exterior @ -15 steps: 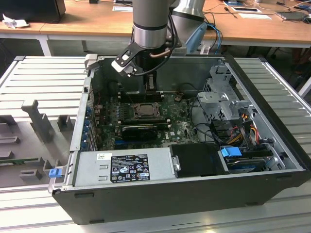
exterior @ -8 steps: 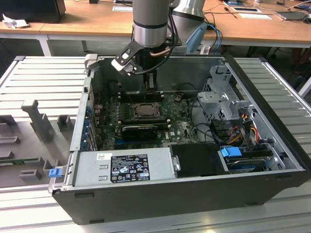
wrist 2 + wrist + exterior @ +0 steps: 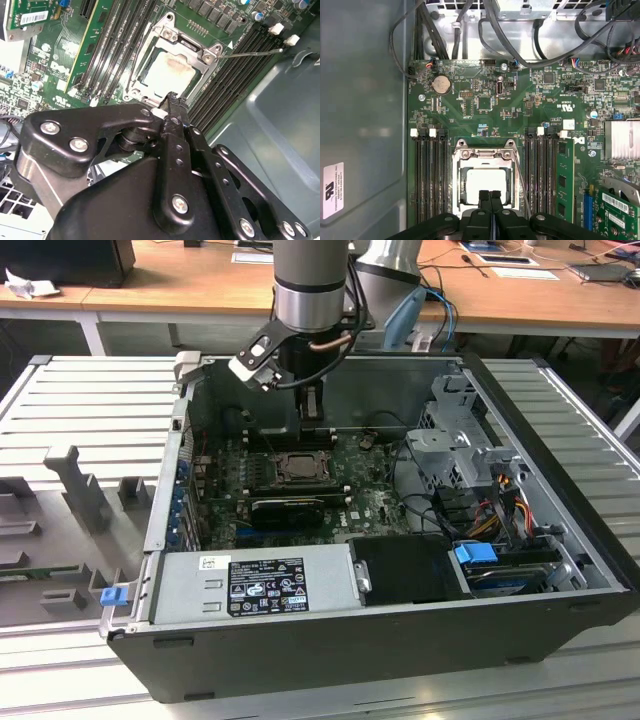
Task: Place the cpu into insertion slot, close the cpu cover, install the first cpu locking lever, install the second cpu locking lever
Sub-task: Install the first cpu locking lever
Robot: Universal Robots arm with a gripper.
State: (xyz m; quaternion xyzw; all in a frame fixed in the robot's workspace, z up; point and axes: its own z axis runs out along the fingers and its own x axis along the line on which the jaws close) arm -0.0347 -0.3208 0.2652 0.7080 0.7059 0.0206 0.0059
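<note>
Exterior view: the arm (image 3: 310, 290) stands over an open case (image 3: 400, 640). Its gripper (image 3: 311, 418) hangs just above the board (image 3: 370, 495), and the slot (image 3: 297, 468) is at six o'clock from the fingertips, near them. From the slot, the power supply (image 3: 260, 583) lies at six o'clock and the drive cage (image 3: 455, 440) at three o'clock. The arm blocks the strip of board behind the gripper. From this camera the parts of the slot are hard to pick apart.

In both wrist views the gripper's (image 3: 490, 194) (image 3: 172, 99) black linkage cuts off the nearest edge of the slot and part of the cpu (image 3: 485, 181) (image 3: 167, 75). The cpu sits flat in the slot, pale silver face up. The cover (image 3: 482, 153) (image 3: 145, 60) lies down around it as a frame. A thin lever (image 3: 521, 182) (image 3: 250, 52) runs along one side, between the cover and the memory slots (image 3: 430, 175) (image 3: 235, 75). Its end appears to stand free of the frame, though the angle makes that hard to confirm.

The gripper's fingers are pressed together with no gap and nothing between them. Their tips hover at the cpu's edge; whether they touch it cannot be told.
</note>
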